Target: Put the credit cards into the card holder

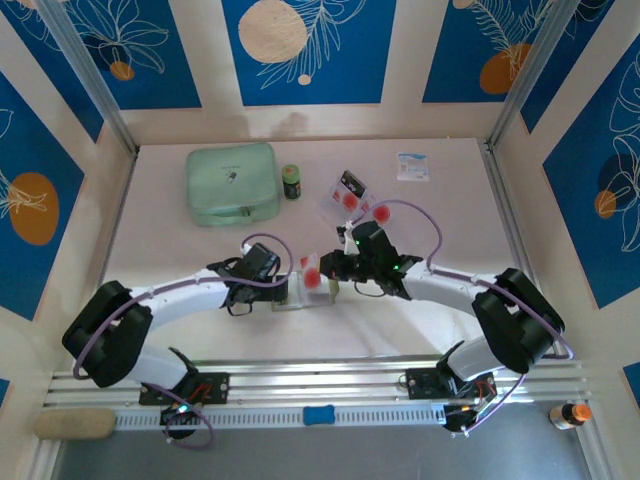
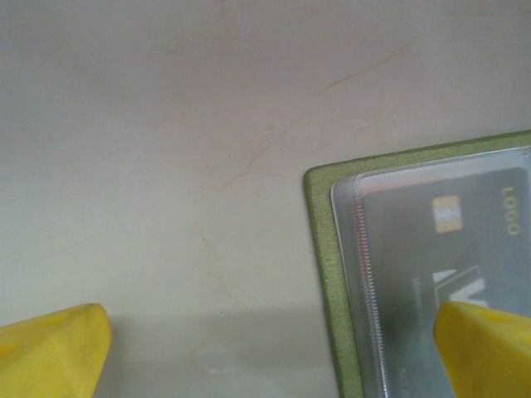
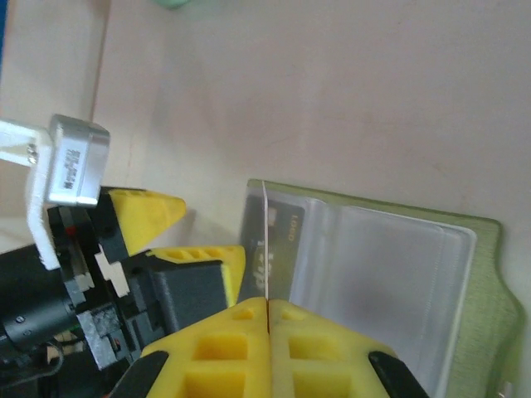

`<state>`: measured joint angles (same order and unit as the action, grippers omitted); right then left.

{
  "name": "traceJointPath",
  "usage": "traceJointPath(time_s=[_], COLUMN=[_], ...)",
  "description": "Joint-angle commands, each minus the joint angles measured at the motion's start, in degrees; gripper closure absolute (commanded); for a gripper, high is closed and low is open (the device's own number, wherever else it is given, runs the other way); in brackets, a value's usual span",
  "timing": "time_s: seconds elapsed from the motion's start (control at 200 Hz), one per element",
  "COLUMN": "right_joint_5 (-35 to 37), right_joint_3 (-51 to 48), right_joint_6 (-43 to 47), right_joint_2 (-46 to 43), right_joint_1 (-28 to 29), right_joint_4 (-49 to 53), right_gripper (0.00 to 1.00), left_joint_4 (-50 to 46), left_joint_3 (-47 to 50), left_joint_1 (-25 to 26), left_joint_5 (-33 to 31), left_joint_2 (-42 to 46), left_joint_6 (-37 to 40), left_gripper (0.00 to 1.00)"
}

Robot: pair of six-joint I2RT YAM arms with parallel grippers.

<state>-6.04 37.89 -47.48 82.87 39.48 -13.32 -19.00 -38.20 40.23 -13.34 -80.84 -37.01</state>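
Note:
The olive-green card holder lies open on the table between my two grippers, clear sleeves up. A dark card sits in its end sleeve. My right gripper is shut on a white credit card, seen edge-on and held at a slant over the holder; from above its red circle shows. My left gripper is open and straddles the holder's corner, one fingertip over the sleeve and the other on bare table.
A clear tray with more red-circle cards stands behind the right gripper. A mint-green zip case and a small dark bottle are at the back left, a white packet at the back right.

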Motion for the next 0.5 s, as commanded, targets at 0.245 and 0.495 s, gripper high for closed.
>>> traceJointPath(time_s=[0.245,0.495], right_joint_5=[5.6,6.1], right_joint_3=[-3.7,-4.3], right_joint_6=[-3.7,-4.9], right_joint_2=[3.4,7.3], right_joint_1=[2.9,4.4], right_joint_4=[-13.0,-17.3], right_gripper=[1.0,1.0], left_joint_4=[-4.4,-5.4], left_joint_3=[0.3,1.2], left_joint_1=[-0.5,-0.5], left_joint_5=[-2.6,-3.1], left_joint_2=[-0.6,-0.2], left_joint_6=[-2.3,-3.3], left_gripper=[0.0,0.0])
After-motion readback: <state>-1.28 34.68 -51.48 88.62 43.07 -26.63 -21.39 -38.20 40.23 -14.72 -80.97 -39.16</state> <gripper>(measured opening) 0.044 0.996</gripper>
